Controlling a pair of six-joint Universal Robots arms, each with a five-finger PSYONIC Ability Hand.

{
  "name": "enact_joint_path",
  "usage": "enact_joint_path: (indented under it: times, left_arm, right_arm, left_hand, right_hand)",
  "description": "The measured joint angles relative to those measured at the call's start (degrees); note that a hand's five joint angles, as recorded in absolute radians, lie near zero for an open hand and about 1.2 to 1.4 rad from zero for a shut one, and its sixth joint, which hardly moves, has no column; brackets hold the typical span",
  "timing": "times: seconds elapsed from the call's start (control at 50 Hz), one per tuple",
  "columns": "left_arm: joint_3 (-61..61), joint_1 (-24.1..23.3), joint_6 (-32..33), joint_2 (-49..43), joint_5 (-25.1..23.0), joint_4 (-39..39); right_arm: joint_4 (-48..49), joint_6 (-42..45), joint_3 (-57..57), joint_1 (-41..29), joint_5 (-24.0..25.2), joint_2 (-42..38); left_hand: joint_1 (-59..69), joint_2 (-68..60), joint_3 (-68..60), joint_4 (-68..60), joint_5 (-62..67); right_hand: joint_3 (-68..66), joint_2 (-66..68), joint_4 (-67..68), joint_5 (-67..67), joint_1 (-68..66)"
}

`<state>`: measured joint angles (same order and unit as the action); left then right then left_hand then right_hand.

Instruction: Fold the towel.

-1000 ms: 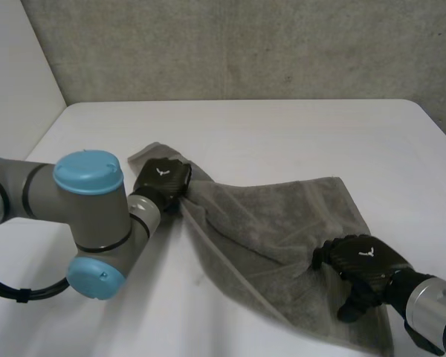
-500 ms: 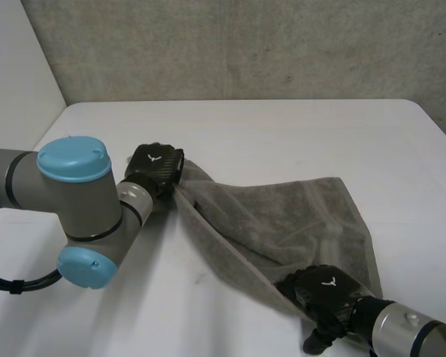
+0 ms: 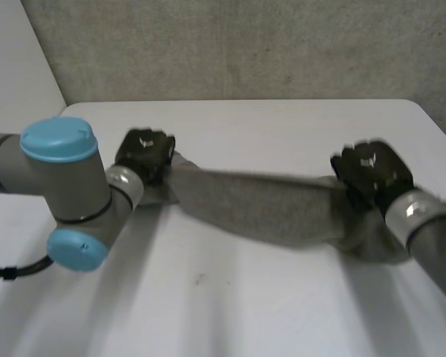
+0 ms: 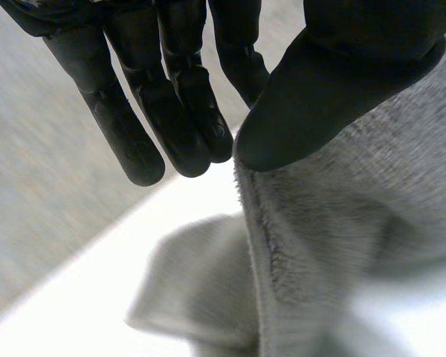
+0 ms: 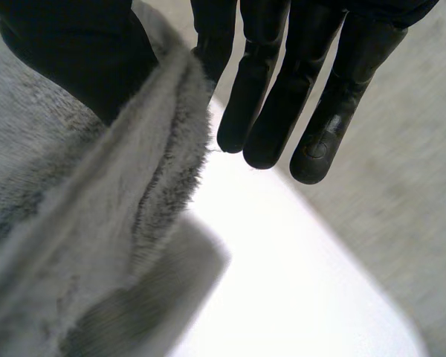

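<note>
L robot hand (image 3: pixel 143 151) & R robot hand (image 3: pixel 372 169) each pinch a towel (image 3: pixel 260 208) end. Long axis runs hand-to-hand over counter (image 3: pixel 245 297).

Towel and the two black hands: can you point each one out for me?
towel (image 3: pixel 260 208): head view, on its stretched middle.
left hand (image 3: pixel 143 151): head view, on its back.
right hand (image 3: pixel 372 169): head view, on its back.

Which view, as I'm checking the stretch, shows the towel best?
Head view: the towel spans from left robot hand to right robot hand. Each wrist view shows the edge its own hand pinches.
</note>
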<state>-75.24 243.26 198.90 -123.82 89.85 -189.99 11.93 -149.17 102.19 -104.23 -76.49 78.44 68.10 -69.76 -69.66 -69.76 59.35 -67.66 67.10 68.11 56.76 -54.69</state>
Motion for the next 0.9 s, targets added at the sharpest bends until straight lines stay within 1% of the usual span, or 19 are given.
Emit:
enact_joint_path:
  times: [0.02, 0.1, 0.12, 0.2, 0.24, 0.26, 0.28, 0.32, 0.36, 0.4, 0.48, 0.56, 0.66, 0.7, 0.72, 0.76, 0.86, 0.88, 0.9]
  left_arm:
    - [2.1, 0.6, 1.7, -0.7, 0.0, -2.5]
    - [5.8, 2.0, 4.3, -1.5, 0.0, -9.1]
    - [7.3, 2.7, 5.1, -1.3, 0.0, -13.9]
    - [9.1, 3.8, 5.9, 0.9, 0.1, -26.4]
    - [8.9, 4.1, 5.8, 3.2, 0.1, -33.4]
    - [8.9, 4.1, 5.8, 3.2, 0.1, -33.4]
    - [8.1, 4.2, 5.7, 4.9, 0.1, -37.6]
    - [6.0, 4.3, 5.4, 7.4, 0.1, -41.9]
    - [4.0, 4.3, 5.1, 9.1, 0.1, -43.4]
    - [2.3, 4.3, 5.0, 10.2, 0.1, -43.8]
    - [-4.3, 4.5, 4.9, 12.7, -0.3, -40.0]
    - [-12.1, 5.5, 4.9, 13.7, -1.9, -31.9]
    - [-20.1, 6.3, 4.9, 13.5, -4.4, -23.4]
    - [-22.3, 6.4, 4.7, 13.3, -5.3, -21.3]
    - [-23.8, 6.2, 4.5, 13.0, -6.0, -19.9]
    - [-25.3, 5.7, 3.8, 12.4, -6.8, -18.5]
    - [-25.1, 3.9, -0.1, 11.4, -7.3, -17.9]
    - [-24.8, 3.6, -1.2, 11.3, -7.3, -18.0]
    - [-24.8, 3.6, -1.2, 11.3, -7.3, -18.0]
  right_arm:
    - [0.8, 2.0, -5.6, -0.5, -0.4, -2.6]
    - [3.1, 4.6, -15.2, -1.4, -2.0, -6.2]
    - [5.1, 5.5, -19.9, -1.8, -3.2, -7.4]
    - [12.4, 6.4, -28.4, -2.3, -6.1, -8.7]
    - [18.0, 6.2, -31.5, -2.5, -7.5, -8.5]
    - [18.0, 6.2, -31.5, -2.5, -7.5, -8.5]
    - [21.1, 6.0, -32.6, -2.7, -8.1, -8.1]
    - [24.3, 5.7, -33.3, -2.7, -8.7, -7.2]
    - [24.9, 5.4, -32.7, -2.7, -8.9, -6.4]
    - [24.4, 5.4, -32.2, -2.6, -8.8, -6.1]
    - [15.1, 5.3, -26.7, -2.7, -7.4, -5.2]
    - [4.5, 5.3, -19.9, -2.7, -4.9, -5.1]
    - [-2.8, 5.4, -13.6, -2.8, -2.3, -5.2]
    - [-5.1, 5.6, -10.7, -3.0, -1.2, -5.3]
    - [-5.7, 5.7, -9.7, -3.1, -0.8, -5.3]
    - [-6.6, 5.8, -7.7, -3.5, -0.1, -5.1]
    - [-6.5, 5.9, -7.1, -4.0, 0.3, -2.4]
    - [-6.4, 5.9, -7.1, -4.1, 0.3, -1.3]
    - [-6.4, 5.9, -7.1, -4.1, 0.3, -1.3]
  left_hand:
    - [0.0, 0.0, 0.0, 0.0, 0.0]
    - [0.0, 0.0, 0.0, 0.0, 0.0]
    - [0.0, 0.0, 0.0, 0.0, 0.0]
    - [0.0, 0.0, 0.0, 0.0, 0.2]
    - [0.0, 0.0, 0.0, 0.0, 0.3]
    - [0.0, 0.0, 0.0, 0.0, 0.3]
    - [0.0, 0.0, 0.0, 0.0, 0.3]
    - [0.0, 0.0, 0.0, 0.0, 0.3]
    - [0.0, 0.0, 0.0, 0.0, 0.3]
    - [0.0, 0.0, 0.0, 0.0, 0.3]
    - [0.0, 0.0, 0.0, 0.0, 0.3]
    - [0.0, 0.0, 0.0, 0.0, 0.3]
    - [0.0, 0.0, 0.0, 0.0, 0.2]
    - [-2.1, 3.7, 3.4, 3.5, -3.1]
    - [-7.8, 10.0, 9.9, 10.0, -9.1]
    - [-29.6, 29.9, 29.6, 29.8, -29.8]
    - [-40.2, 42.2, 42.1, 41.9, -41.5]
    - [-44.5, 46.5, 46.3, 46.6, -45.8]
    - [-44.5, 46.5, 46.3, 46.6, -45.8]
  right_hand:
    - [-0.2, 0.2, 0.2, 0.0, 0.0]
    - [-0.3, 0.4, 0.3, 0.0, 0.0]
    - [-0.3, 0.5, 0.3, 0.0, 0.0]
    - [-0.3, 0.5, 0.3, 0.0, 0.0]
    - [-0.3, 0.5, 0.3, 0.1, -0.7]
    - [-0.3, 0.5, 0.3, 0.1, -0.7]
    - [-0.3, 0.5, 0.3, 0.1, -0.8]
    - [-0.3, 0.5, 0.3, 0.1, -0.8]
    - [-0.3, 0.5, 0.3, 0.1, -0.8]
    - [-0.3, 0.5, 0.3, 0.1, -0.8]
    - [-0.3, 0.5, 0.3, 0.2, -0.8]
    - [-0.3, 0.5, 0.3, 0.2, -0.8]
    - [-0.4, 0.5, 0.3, 0.2, -0.8]
    - [-0.5, 0.5, 0.3, 0.2, -0.8]
    - [-0.5, 0.5, 0.3, 0.2, -0.8]
    - [-0.5, 0.5, 0.3, 0.2, -0.8]
    - [-0.5, 0.5, 0.3, 0.2, -0.8]
    - [-0.5, 0.5, 0.3, 0.2, -0.8]
    - [-0.5, 0.5, 0.3, 0.2, -0.8]
